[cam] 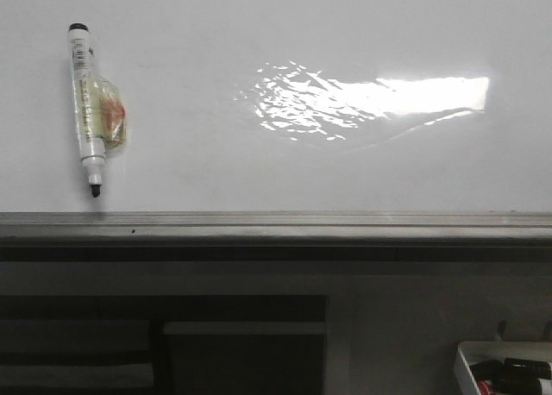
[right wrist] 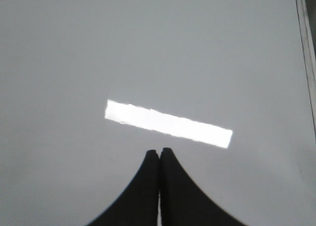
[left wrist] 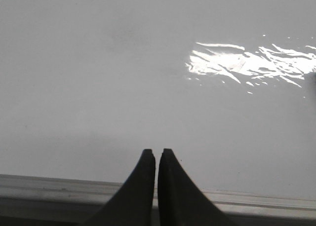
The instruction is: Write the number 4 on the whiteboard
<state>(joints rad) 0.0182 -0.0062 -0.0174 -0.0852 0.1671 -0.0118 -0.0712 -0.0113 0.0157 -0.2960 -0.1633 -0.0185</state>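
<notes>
The whiteboard fills the front view, glossy white, with a bright glare patch and a grey metal rail along its lower edge. A white marker with a black tip lies on the board at the far left, tip toward the rail, with a clear wrap around its middle. No digit 4 shows on the board. Neither gripper shows in the front view. My left gripper is shut and empty over the board near the rail. My right gripper is shut and empty over bare board.
A white tray with dark items sits below the board at the lower right. Dark shelving lies under the rail. The board's frame edge shows in the right wrist view.
</notes>
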